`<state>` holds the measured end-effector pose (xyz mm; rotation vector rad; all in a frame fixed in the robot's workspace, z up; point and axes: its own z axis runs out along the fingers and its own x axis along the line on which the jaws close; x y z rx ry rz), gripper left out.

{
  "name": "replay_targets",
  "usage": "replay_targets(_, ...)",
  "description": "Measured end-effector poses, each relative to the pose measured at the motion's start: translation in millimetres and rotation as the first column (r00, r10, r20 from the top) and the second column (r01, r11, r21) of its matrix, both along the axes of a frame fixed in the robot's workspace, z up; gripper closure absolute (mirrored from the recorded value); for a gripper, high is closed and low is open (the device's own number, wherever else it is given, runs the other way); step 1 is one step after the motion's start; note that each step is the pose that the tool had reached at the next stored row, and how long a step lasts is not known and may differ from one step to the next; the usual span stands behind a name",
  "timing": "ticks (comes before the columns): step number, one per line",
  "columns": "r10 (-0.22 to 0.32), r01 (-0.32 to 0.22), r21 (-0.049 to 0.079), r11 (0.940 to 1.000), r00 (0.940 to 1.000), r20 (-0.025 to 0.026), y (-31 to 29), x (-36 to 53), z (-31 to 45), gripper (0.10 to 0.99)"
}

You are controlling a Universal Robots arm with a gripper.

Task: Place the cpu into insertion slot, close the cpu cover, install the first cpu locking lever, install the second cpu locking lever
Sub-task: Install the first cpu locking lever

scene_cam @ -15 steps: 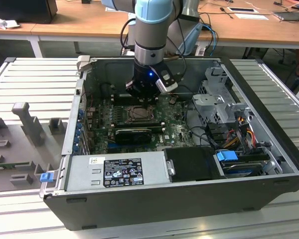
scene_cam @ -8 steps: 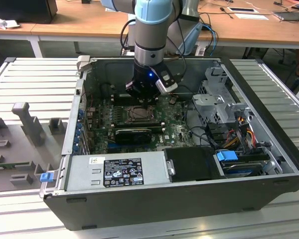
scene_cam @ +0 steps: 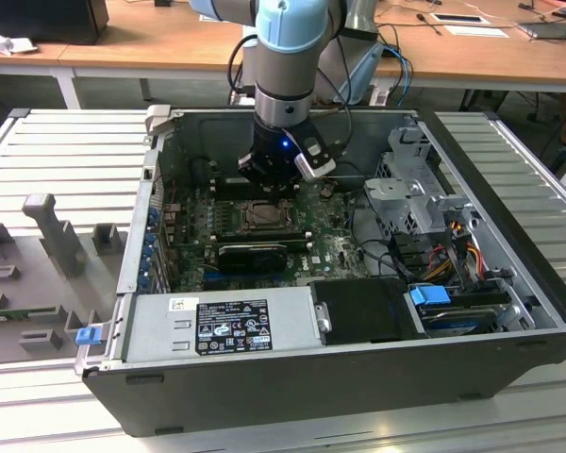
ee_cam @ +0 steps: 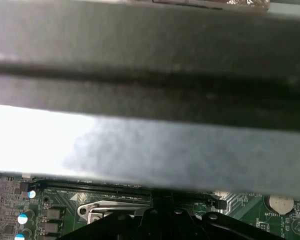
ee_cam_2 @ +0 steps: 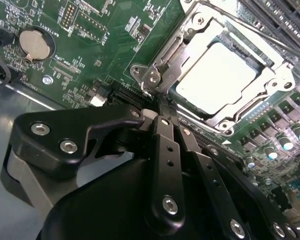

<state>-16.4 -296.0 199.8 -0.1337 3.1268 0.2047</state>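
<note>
The cpu (ee_cam_2: 217,75) lies flat in the insertion slot (scene_cam: 261,215) on the green motherboard, its silver top showing. The cpu cover (ee_cam_2: 272,82) is down around it, framing the chip. In the second wrist view my gripper (ee_cam_2: 162,111) has its black fingers (ee_cam_2: 166,150) pressed together, tips right at the socket's near corner by a metal lever end (ee_cam_2: 151,86). I cannot tell whether the tips pinch that lever. In the exterior view the gripper (scene_cam: 269,184) hangs low inside the case, just behind the socket. The first wrist view shows the gripper (ee_cam: 162,212) by the socket's metal edge (ee_cam: 115,206).
The open computer case (scene_cam: 509,311) holds the power supply (scene_cam: 222,321), drive cage (scene_cam: 410,179), loose cables (scene_cam: 453,250) and memory slots (ee_cam_2: 285,22). A coin battery (ee_cam_2: 34,44) sits on the board. The case wall (ee_cam: 150,140) stands close behind the gripper.
</note>
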Motion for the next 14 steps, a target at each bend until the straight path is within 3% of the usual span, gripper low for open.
replay_targets(8, 0.000, 0.000, 0.001, 1.0000, 1.0000, -0.0002, -0.1, 0.0, 20.3, 0.980)
replay_targets(14, 0.000, 0.000, 0.001, 1.0000, 1.0000, -0.0001, -4.9, 0.0, 20.3, 0.980)
